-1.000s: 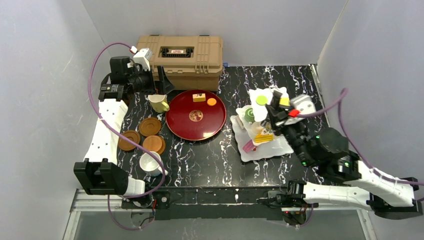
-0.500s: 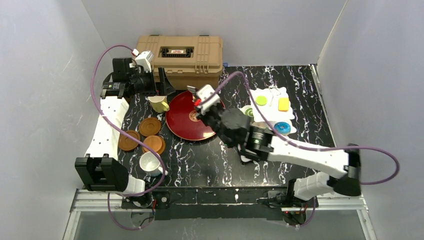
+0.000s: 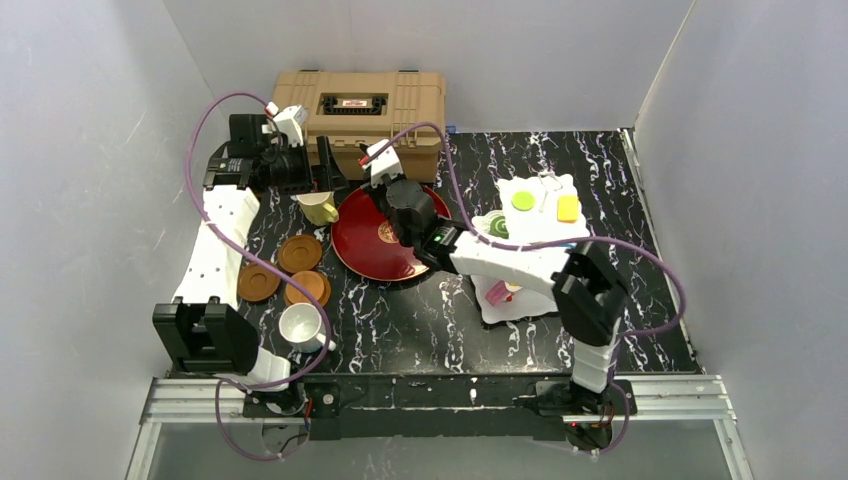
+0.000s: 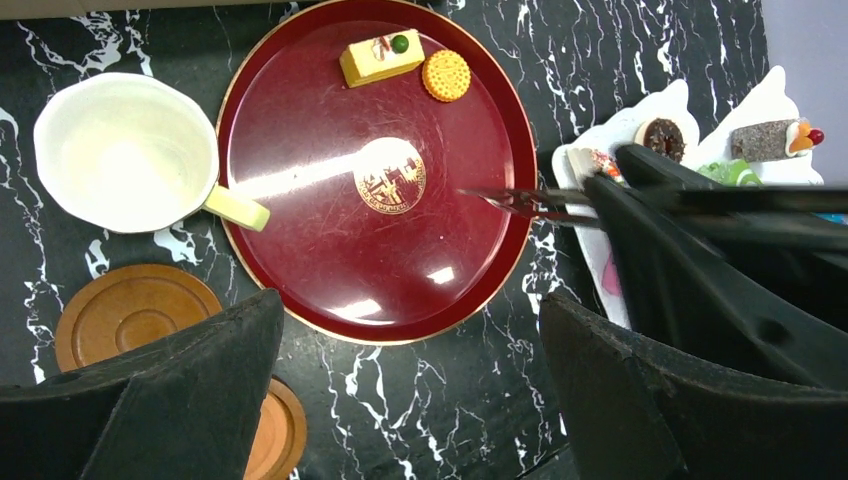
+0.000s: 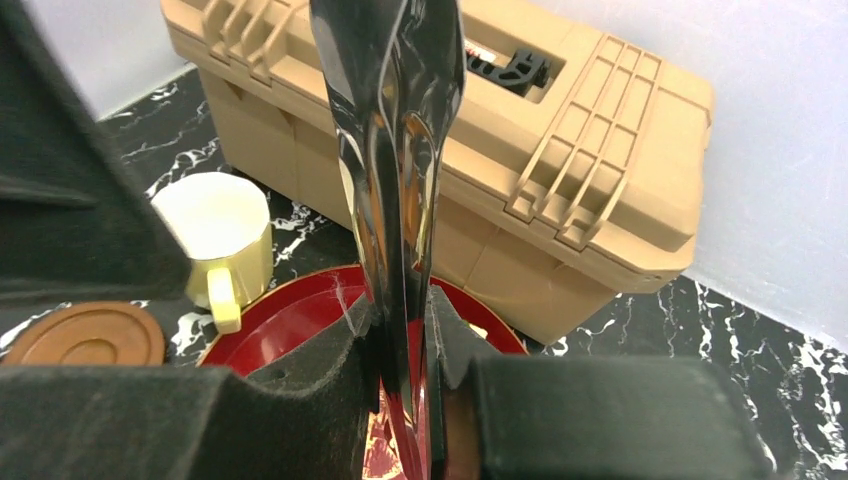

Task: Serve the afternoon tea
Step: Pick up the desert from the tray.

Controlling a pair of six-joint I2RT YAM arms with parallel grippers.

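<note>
**Gripping tongs above the red tray as the tea things wait**

At far left, your three brown saucers (image 3: 300,253) lie close together on the black marbled table (image 3: 620,330). The white mug (image 3: 300,326) stands just in front of them, near the left arm's base. Behind the saucers, your left gripper (image 4: 410,330) hangs with its jaws spread wide and nothing between them, looking down on the pale-yellow mug (image 4: 125,150). That mug stands upright just beside the left rim of the red tray (image 3: 375,245), handle towards it.

On the tray's far side, a yellow cake (image 4: 380,57) and a round biscuit (image 4: 446,75) sit side by side, near the tan case (image 3: 360,105). Your right arm reaches across from the right. The right gripper (image 5: 405,330) is clamped on a pair of shiny metal tongs (image 5: 385,150), whose tips are over the tray's right half. Whether they touch it, you cannot tell.

Farther right, the white scalloped stand (image 3: 545,230) carries more small cakes, with a green disc (image 3: 522,200) on top.
</note>
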